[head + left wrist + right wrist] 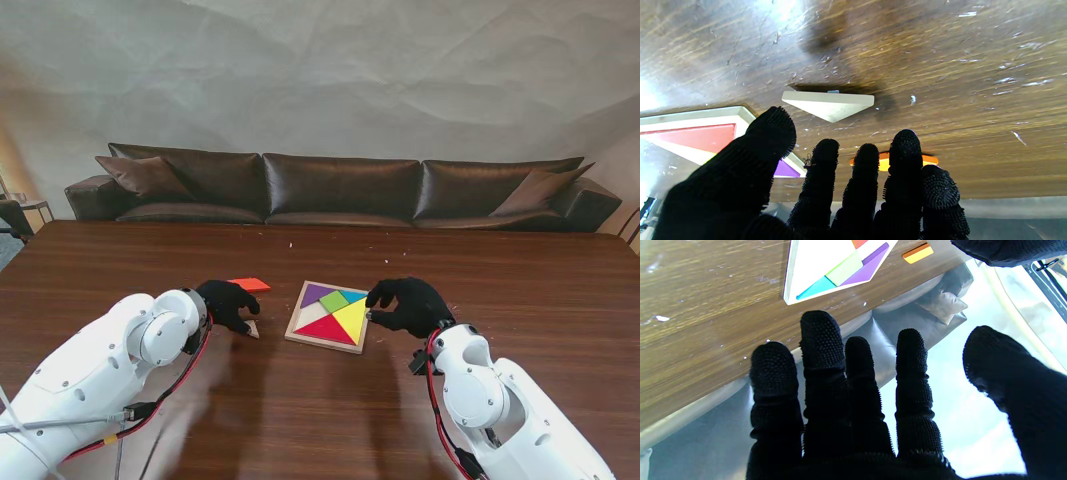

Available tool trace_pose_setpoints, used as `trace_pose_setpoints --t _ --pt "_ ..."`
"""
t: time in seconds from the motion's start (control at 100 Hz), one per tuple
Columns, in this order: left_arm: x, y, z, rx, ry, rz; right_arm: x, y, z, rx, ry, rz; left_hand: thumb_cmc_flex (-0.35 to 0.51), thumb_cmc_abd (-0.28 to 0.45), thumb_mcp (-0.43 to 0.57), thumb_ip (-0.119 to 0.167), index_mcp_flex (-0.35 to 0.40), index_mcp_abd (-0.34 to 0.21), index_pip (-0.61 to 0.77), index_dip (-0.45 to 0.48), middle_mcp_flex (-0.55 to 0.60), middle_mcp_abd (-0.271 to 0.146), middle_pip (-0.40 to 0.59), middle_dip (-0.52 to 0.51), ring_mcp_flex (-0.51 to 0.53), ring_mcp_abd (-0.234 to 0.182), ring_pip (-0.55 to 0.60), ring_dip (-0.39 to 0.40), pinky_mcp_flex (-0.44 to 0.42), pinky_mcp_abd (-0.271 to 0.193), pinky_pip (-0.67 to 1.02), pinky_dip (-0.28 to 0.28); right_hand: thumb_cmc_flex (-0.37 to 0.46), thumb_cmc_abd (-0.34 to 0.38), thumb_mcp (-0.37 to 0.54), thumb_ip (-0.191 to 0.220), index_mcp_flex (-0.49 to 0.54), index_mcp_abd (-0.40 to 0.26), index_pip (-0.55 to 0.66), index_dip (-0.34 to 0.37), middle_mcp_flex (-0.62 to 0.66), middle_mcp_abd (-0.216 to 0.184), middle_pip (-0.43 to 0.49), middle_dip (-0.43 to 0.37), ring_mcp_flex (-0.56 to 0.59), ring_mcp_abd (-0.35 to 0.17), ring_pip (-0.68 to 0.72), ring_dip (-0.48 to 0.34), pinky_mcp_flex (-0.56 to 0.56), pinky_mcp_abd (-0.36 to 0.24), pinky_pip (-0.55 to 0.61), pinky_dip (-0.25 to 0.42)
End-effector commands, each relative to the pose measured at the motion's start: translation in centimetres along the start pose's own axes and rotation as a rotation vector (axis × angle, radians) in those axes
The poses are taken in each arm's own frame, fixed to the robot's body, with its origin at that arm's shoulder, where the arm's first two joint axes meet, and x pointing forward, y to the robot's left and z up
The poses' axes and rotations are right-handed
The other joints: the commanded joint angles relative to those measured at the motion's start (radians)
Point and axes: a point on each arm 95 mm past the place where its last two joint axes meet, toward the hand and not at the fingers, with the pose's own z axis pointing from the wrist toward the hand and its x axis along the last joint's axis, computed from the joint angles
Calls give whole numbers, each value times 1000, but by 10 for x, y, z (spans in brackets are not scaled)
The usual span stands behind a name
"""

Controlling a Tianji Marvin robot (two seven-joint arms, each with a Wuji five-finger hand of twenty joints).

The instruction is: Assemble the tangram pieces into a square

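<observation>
At nine o'clock of the tray [296,338], just beside the spread, empty left hand [228,302], pinch the white triangle [828,103] by its edges, keeping clear of the orange piece [250,284] and the open right hand [408,305].

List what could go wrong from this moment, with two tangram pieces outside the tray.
1. The white triangle lies flat on the table just beyond the left hand, whose fingers are open and hold nothing; a thin flat piece may slide rather than lift.
2. The orange piece lies beyond that hand and could get knocked away.
3. The right hand hovers above the table near the tray and might shift it if lowered.
</observation>
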Motion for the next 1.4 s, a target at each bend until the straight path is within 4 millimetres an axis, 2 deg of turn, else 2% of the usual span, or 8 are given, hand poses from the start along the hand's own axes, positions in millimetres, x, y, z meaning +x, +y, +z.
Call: trace_pose_setpoints --t 0.0,0.24,0.63,0.77,1.17,1.2,1.39 --pt "-2 3 2 -4 -4 8 -1 -6 -2 24 -7 9 35 -52 38 14 -27 -23 -11 -9 -18 8 -11 -16 13 0 -12 -6 11 -27 15 13 -8 17 -4 25 -8 -2 -9 6 2 -1 2 2 -10 6 2 -1 -155 9 -3 8" --pt "-1 7 9 -3 3 37 -2 -7 -2 31 -14 21 70 -65 72 16 -59 -41 -26 -28 -43 -12 -8 -21 19 -15 9 5 23 -38 28 18 -8 27 -5 26 -13 4 -14 0 4 0 3 1 -8 8 3 -1 -154 10 -2 8" --pt "-1 14 17 -7 22 41 -4 -8 -1 42 -19 38 103 -60 93 17 -51 -74 -15 -40 -40 -32 3 -23 16 -13 3 1 24 -35 26 14 -8 37 -6 28 -12 9 -12 -7 9 3 3 1 -4 11 4 -1 -151 11 1 8" --pt "-1 17 20 -6 28 41 -4 -8 -1 45 -22 46 112 -57 93 18 -36 -81 -4 -39 -25 -46 12 -21 24 -11 -5 -4 33 -31 27 12 -8 41 -7 29 -10 12 -11 -8 10 4 3 1 -2 9 4 -1 -151 11 1 7" --pt "3 31 24 -14 40 24 -5 -9 0 51 -25 60 141 -72 116 21 9 -74 35 -24 47 -55 37 -14 68 -16 -42 -37 79 -9 40 -9 -8 48 -8 30 -3 18 -9 -11 15 6 3 1 1 13 4 -1 -150 12 3 7" --pt "3 33 24 -15 42 24 -5 -9 0 51 -25 60 142 -74 119 21 13 -73 40 -21 57 -66 43 -11 75 -19 -44 -40 87 -8 43 -11 -7 48 -8 30 -3 18 -9 -11 15 6 3 1 1 13 4 -1 -150 12 3 7" --pt "7 43 22 -16 46 18 -5 -9 0 56 -25 62 142 -107 147 19 40 -62 75 7 99 -55 90 36 105 -30 -38 -47 114 -1 60 -34 -8 52 -9 31 3 22 -8 -12 17 7 2 1 2 13 4 -1 -149 13 3 6"
